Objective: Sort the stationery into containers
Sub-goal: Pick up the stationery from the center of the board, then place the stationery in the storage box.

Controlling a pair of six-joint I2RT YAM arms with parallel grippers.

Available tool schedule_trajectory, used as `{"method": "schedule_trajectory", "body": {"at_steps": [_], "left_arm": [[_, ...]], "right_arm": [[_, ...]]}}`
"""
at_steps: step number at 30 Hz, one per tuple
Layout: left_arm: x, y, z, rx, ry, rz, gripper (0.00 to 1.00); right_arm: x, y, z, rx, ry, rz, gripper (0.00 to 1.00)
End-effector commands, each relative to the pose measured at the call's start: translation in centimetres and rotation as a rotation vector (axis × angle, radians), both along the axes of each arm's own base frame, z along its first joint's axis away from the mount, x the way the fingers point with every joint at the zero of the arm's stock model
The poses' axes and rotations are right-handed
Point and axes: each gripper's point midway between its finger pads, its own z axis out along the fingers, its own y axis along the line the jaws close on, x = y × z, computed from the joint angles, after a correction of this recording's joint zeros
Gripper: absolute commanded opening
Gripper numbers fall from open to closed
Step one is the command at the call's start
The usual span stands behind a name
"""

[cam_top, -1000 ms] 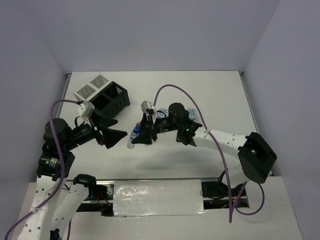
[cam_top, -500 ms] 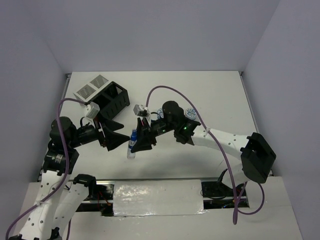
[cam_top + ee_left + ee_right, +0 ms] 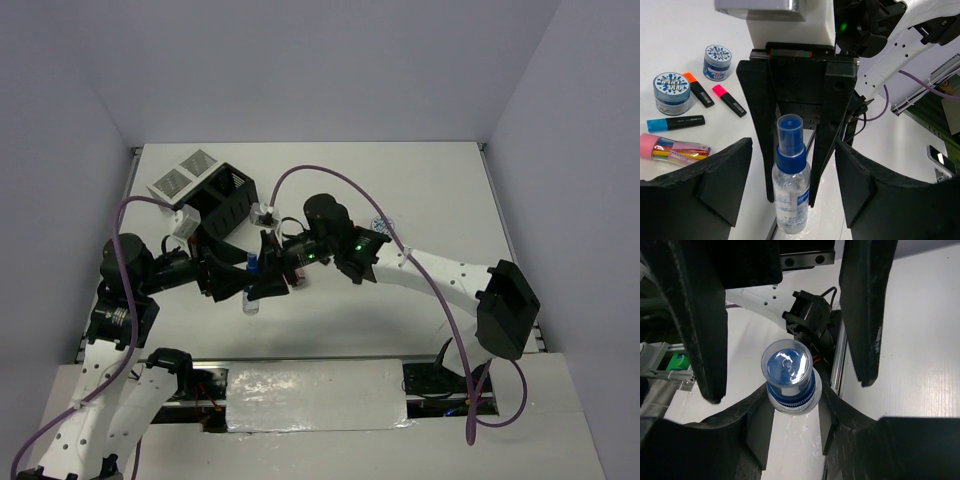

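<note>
A small clear bottle [image 3: 790, 192] with a blue cap hangs upright in the air, and my right gripper [image 3: 792, 402] is shut on it just below the cap. In the left wrist view the right gripper's black fingers [image 3: 760, 125] come down on both sides of the bottle. My left gripper [image 3: 792, 165] is open, one jaw on each side of the bottle with a gap on both. From above, the bottle [image 3: 251, 292] sits between the two grippers near the table's front left. The black mesh organiser [image 3: 222, 205] and a white-grey basket with slotted panels stand at the back left.
On the table lie two blue-white tins [image 3: 671, 92] [image 3: 717, 61], markers with orange [image 3: 697, 90], pink [image 3: 729, 100] and blue [image 3: 675, 122] caps, and a pink-capped tube of coloured sticks [image 3: 675, 150]. A purple cable [image 3: 320, 175] arcs over the right arm.
The right arm has carried the bottle left and nearer, in between the left gripper's jaws. The left jaws have narrowed somewhat around it.
</note>
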Motion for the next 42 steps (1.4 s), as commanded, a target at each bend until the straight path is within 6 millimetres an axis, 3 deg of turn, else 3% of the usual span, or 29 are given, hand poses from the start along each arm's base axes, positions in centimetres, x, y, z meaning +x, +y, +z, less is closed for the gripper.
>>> {"method": "schedule_trajectory", "body": {"at_steps": [1,4,8,11,18,22,26,30,32,33,34,35,37,38,42], "left_arm": [[-0.5,-0.3,0.6,-0.006,-0.057,-0.038,0.78],[-0.2,-0.1,0.4,0.005,-0.051,-0.019,0.72],[0.3,-0.1,0.2,0.015,-0.039,-0.003,0.56],[0.6,0.1,0.1,0.022,-0.032,0.014,0.49],[0.8,0.1,-0.1,0.026,-0.026,0.026,0.59],[0.5,0.1,-0.1,0.025,-0.028,0.014,0.42],[0.3,0.0,0.0,0.019,-0.028,0.002,0.33],[0.5,0.0,0.0,0.022,-0.021,0.009,0.03],[1.1,0.3,-0.1,0.031,-0.013,0.053,0.00],[1.9,0.7,-0.2,0.038,-0.004,0.106,0.00],[2.4,0.9,-0.5,0.043,0.015,0.135,0.00],[2.9,1.1,-0.6,0.047,0.024,0.166,0.00],[4.5,2.1,-0.5,0.059,0.040,0.271,0.00],[4.8,2.4,-0.4,0.062,0.037,0.301,0.00],[7.7,4.9,1.5,0.056,0.025,0.520,0.00]], "right_arm": [[0.3,1.0,1.4,0.008,-0.031,-0.020,0.00],[0.0,1.2,1.8,0.020,-0.029,-0.006,0.00],[-0.6,1.3,2.0,0.021,-0.040,0.010,0.00],[-1.0,1.2,2.0,0.028,-0.038,0.021,0.00],[-1.9,0.8,3.1,0.063,-0.052,0.052,0.00],[-2.0,1.0,3.8,0.074,-0.068,0.045,0.00],[-1.1,1.7,3.7,0.060,-0.067,0.005,0.00],[-0.1,2.2,3.9,0.045,-0.064,-0.038,0.00],[0.3,2.1,4.0,0.049,-0.069,-0.055,0.00],[0.9,1.8,4.1,0.055,-0.072,-0.072,0.04],[1.0,1.3,4.3,0.071,-0.074,-0.083,0.16],[1.3,1.0,4.2,0.078,-0.077,-0.092,0.51],[2.3,0.2,3.5,0.082,-0.077,-0.122,0.94],[2.6,-0.3,3.6,0.089,-0.069,-0.139,1.00],[5.8,-2.7,1.7,0.087,-0.020,-0.250,1.00]]}}
